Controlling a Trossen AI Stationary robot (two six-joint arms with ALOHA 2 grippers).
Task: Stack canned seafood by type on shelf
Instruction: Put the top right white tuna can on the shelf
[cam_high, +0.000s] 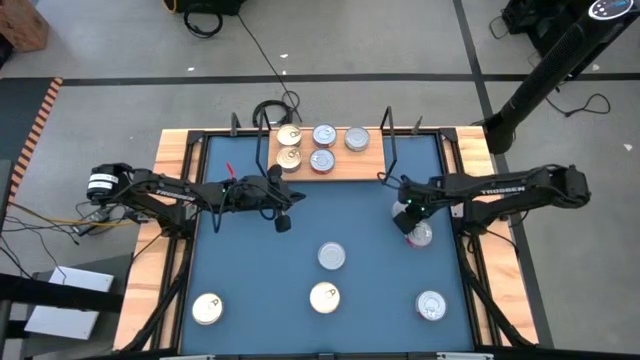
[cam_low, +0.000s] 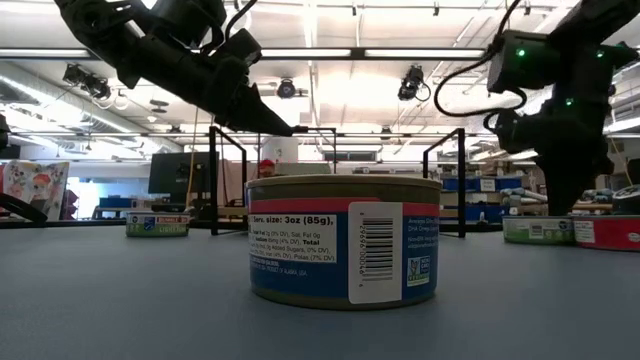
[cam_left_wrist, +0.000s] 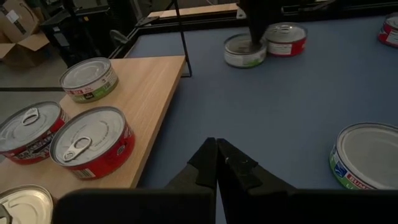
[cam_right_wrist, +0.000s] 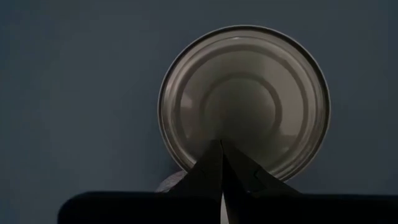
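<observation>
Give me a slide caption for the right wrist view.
Shut right gripper poised directly over a silver can on the blue table.

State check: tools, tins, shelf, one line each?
Left tool: shut, empty, above blue table beside shelf.
Right tool: shut, empty, over a silver round tin.
Light-wood shelf board: five round tins, unstacked.
Blue table: six loose tins, all flat.
</observation>
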